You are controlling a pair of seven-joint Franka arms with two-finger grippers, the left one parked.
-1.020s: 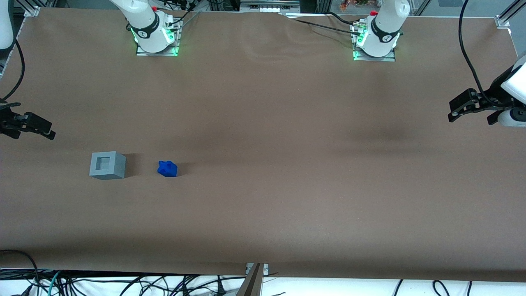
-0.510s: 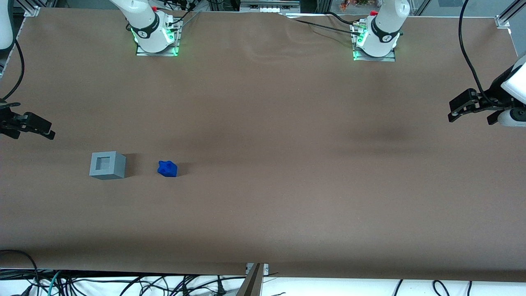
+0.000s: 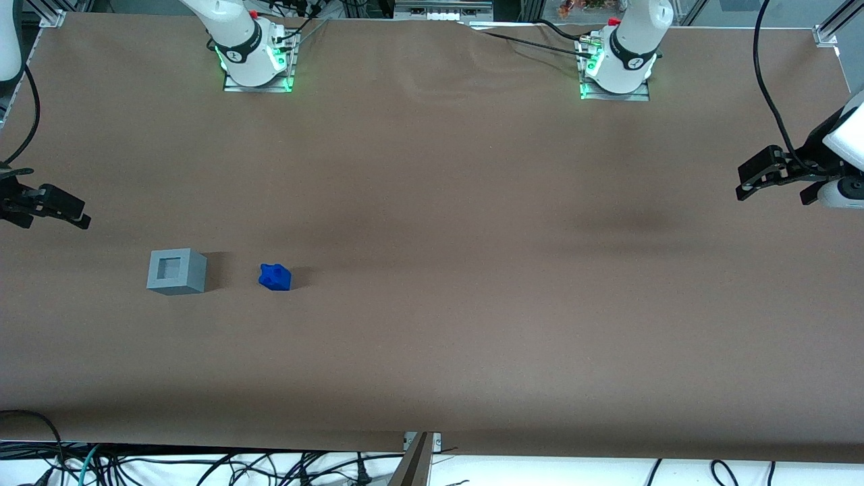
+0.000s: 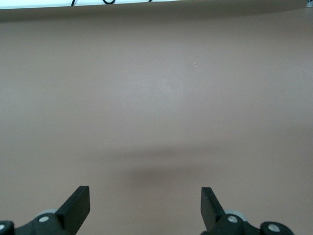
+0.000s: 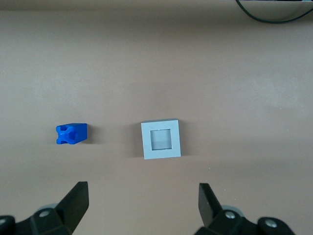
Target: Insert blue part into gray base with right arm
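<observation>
The blue part (image 3: 275, 277) lies on the brown table, beside the gray base (image 3: 175, 271) and a short gap from it, on the side toward the parked arm. The base's square recess faces up and is empty. Both also show in the right wrist view: the blue part (image 5: 71, 133) and the gray base (image 5: 161, 139). The right arm's gripper (image 3: 82, 219) hovers at the working arm's end of the table, a little farther from the front camera than the base. It is open and empty, fingers wide apart (image 5: 143, 196), high above the table.
The brown table cover (image 3: 432, 324) stretches wide around both parts. Two arm bases (image 3: 253, 57) with green lights stand at the table's edge farthest from the front camera. Loose cables (image 3: 202, 466) hang below the nearest edge.
</observation>
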